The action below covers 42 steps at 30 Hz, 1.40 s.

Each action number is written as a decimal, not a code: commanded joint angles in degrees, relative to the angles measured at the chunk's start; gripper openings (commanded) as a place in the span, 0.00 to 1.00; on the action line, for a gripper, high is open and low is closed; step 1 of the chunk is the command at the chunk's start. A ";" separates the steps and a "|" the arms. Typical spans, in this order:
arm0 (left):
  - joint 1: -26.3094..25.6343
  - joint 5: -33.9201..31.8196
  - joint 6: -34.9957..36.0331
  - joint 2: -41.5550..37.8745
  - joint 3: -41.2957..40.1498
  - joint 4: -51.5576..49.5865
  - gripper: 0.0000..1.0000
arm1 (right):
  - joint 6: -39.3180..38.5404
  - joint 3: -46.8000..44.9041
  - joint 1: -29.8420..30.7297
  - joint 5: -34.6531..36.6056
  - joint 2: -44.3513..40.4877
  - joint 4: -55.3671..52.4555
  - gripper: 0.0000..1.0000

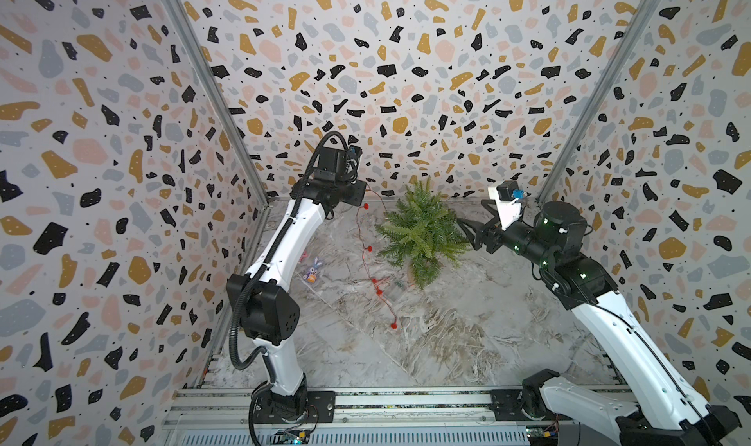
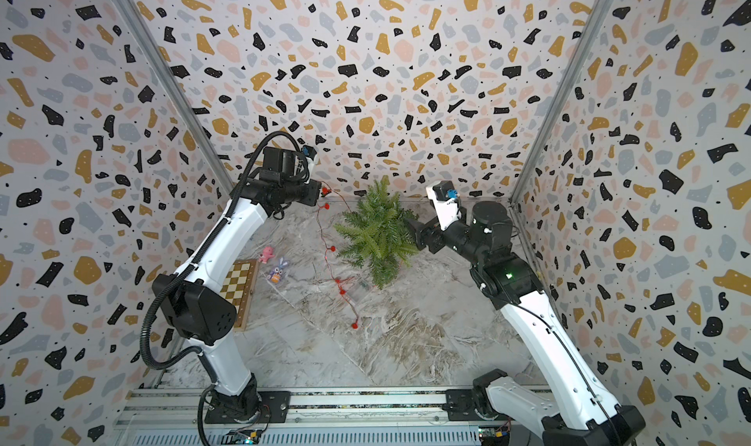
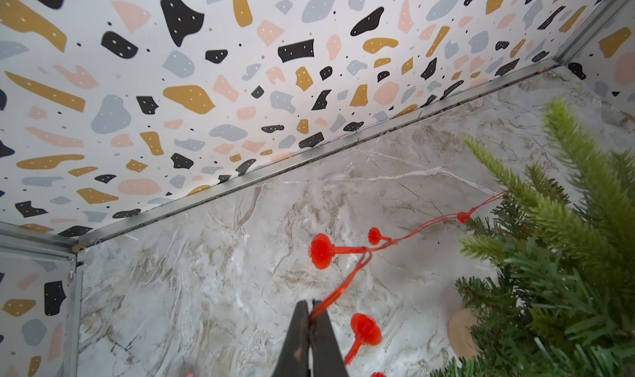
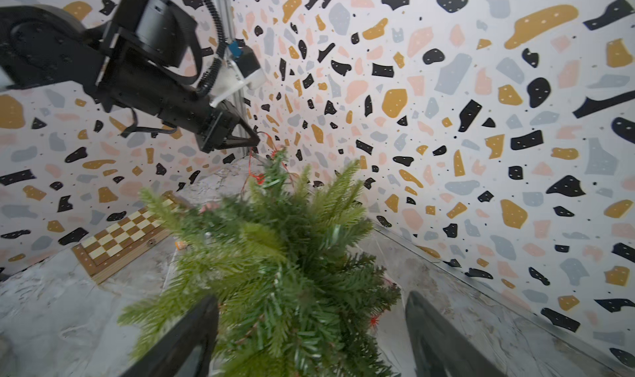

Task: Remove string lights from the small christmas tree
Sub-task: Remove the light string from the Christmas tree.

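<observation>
Most of string lights (image 1: 367, 248) hanging clear of small christmas tree (image 1: 422, 232), tail trailing onto table (image 1: 447, 334). Left fingers (image 3: 299, 337) pinching wire shut, holding it high. Right fingers (image 4: 185, 341) spreading wide beside branches, gripping nothing. Some wire seemingly clinging near treetop, needing freeing.

The left arm (image 1: 280, 240) reaches up toward the back, its left claw (image 3: 311, 305) pinched tight on the string lights (image 3: 347, 282). The right arm (image 1: 609, 322) leans inward, its right claw (image 4: 311, 298) spread wide.

One tree (image 2: 376, 230), one string (image 2: 333, 248), two toys (image 2: 278, 270) (image 2: 267, 254)
</observation>
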 commanded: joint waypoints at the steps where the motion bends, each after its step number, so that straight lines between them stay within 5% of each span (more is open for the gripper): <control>1: 0.59 0.91 1.92 2.34 5.15 -0.77 0.00 | 2.65 2.61 -4.98 -7.21 1.88 3.44 0.86; 14: 2.08 3.52 5.09 15.15 23.54 -2.04 0.00 | 1.55 13.15 -14.31 -15.91 18.28 7.63 0.86; 27: 1.56 12.93 3.21 22.67 31.26 13.91 0.00 | -6.66 34.69 -18.03 -22.62 40.75 3.50 0.85; 42: -2.17 15.08 6.18 28.60 36.06 23.09 0.00 | -14.06 65.85 -12.70 -28.90 66.40 -1.75 0.82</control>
